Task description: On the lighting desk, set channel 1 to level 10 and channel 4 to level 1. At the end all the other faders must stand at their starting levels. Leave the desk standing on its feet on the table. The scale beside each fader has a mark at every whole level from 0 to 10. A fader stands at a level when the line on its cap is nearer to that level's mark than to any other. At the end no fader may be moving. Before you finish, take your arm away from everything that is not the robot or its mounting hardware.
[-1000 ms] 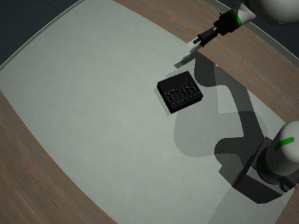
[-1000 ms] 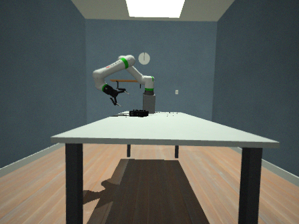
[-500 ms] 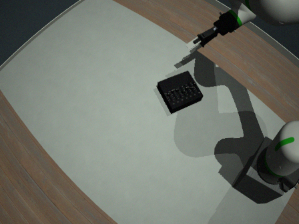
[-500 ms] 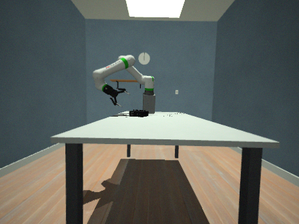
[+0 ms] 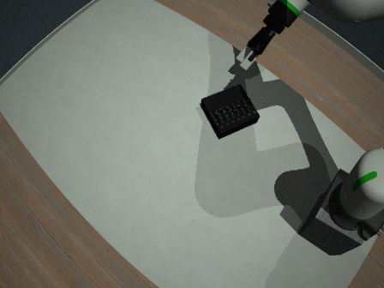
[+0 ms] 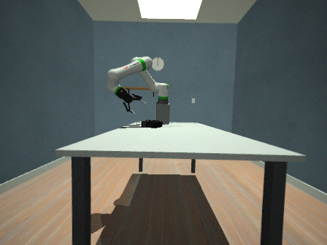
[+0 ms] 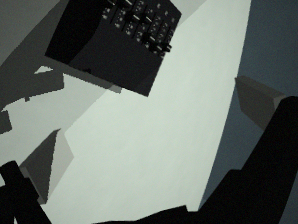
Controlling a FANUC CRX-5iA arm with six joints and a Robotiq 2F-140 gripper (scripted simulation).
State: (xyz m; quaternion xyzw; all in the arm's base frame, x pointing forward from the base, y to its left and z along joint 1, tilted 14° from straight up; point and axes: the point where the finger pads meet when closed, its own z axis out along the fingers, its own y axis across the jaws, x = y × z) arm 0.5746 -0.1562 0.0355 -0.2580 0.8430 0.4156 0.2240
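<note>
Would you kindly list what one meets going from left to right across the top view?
Lighting desk → gripper, open and empty, above and beyond the desk → the arm's base at the right edge.
</note>
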